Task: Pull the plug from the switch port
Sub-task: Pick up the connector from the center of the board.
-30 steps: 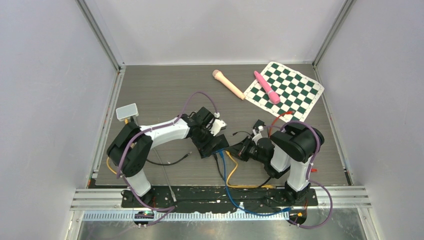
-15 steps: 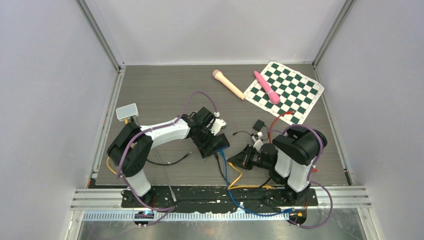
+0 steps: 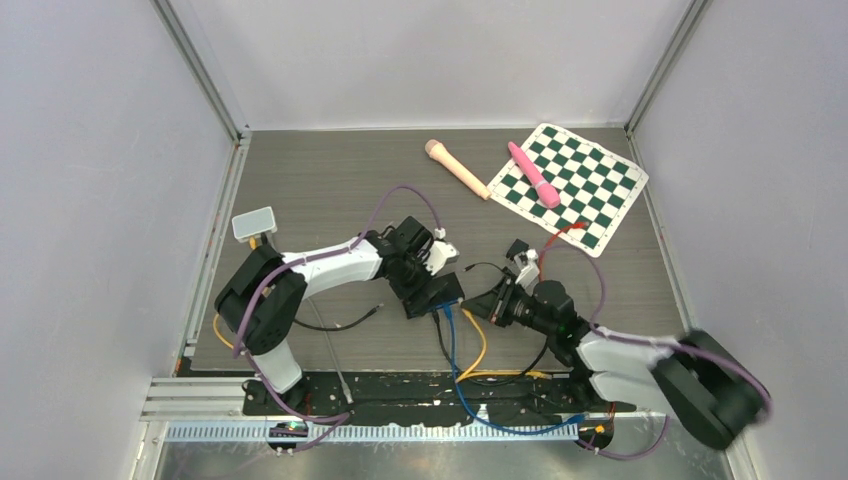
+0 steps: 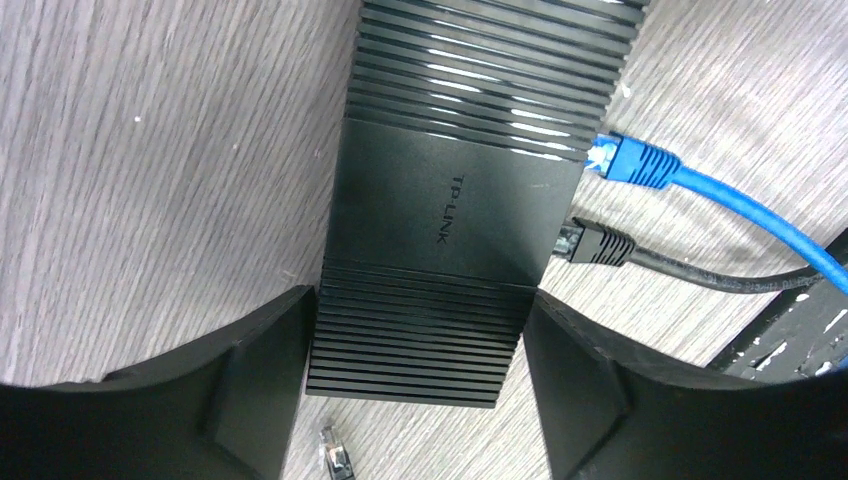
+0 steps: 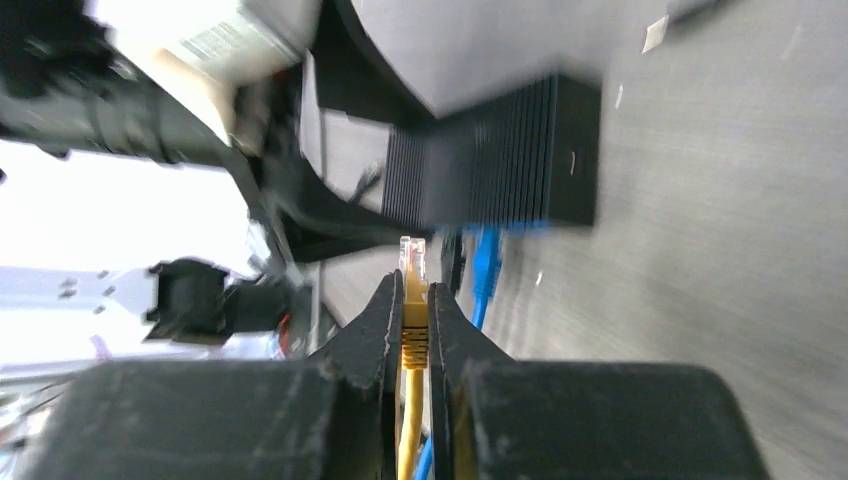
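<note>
Right wrist: right jaws pinch the yellow plug [image 5: 413, 300]; left jaws open around the switch [image 4: 440, 230].

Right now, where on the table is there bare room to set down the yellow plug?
Most room: the far left of the table, between the white box and the beige stick. A smaller strip lies at the right edge, nearer than the checkered mat. It is crowded around the switch, where the cables and the right claw with the yellow plug meet.
</note>
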Robot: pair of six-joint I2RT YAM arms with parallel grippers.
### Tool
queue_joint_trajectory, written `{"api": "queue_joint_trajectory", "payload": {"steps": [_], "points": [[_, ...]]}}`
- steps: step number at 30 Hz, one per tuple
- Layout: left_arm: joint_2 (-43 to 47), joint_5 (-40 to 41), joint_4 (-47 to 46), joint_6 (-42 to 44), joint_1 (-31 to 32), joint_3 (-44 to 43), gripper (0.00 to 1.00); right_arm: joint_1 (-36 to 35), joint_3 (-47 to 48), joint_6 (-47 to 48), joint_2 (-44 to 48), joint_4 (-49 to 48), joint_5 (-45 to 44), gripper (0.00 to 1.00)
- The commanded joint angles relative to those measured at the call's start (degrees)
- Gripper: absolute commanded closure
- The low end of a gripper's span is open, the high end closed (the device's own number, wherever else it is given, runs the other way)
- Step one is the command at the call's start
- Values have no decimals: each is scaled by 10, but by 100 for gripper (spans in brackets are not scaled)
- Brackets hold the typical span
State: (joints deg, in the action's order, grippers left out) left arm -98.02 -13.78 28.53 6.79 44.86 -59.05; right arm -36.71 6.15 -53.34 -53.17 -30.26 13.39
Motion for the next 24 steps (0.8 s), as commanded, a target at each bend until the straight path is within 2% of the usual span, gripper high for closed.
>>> {"api": "queue_joint_trajectory", "payload": {"steps": [1, 2, 6, 10, 17, 24], "points": [[18, -2, -29, 3, 4, 15, 2, 5, 140, 167, 201, 393, -217, 95], [22, 12, -34, -2, 5, 19, 1, 8, 157, 179, 238, 447, -232, 95], [42, 44, -54, -16, 3, 36, 0, 11, 245, 217, 270, 544, -269, 95], [75, 84, -84, -32, 3, 65, 1, 11, 308, 235, 288, 564, -277, 95], [139, 122, -133, -61, 3, 101, 0, 11, 433, 270, 307, 538, -234, 95], [180, 133, -161, -64, 2, 129, 0, 11, 437, 264, 366, 436, -115, 95]]}}
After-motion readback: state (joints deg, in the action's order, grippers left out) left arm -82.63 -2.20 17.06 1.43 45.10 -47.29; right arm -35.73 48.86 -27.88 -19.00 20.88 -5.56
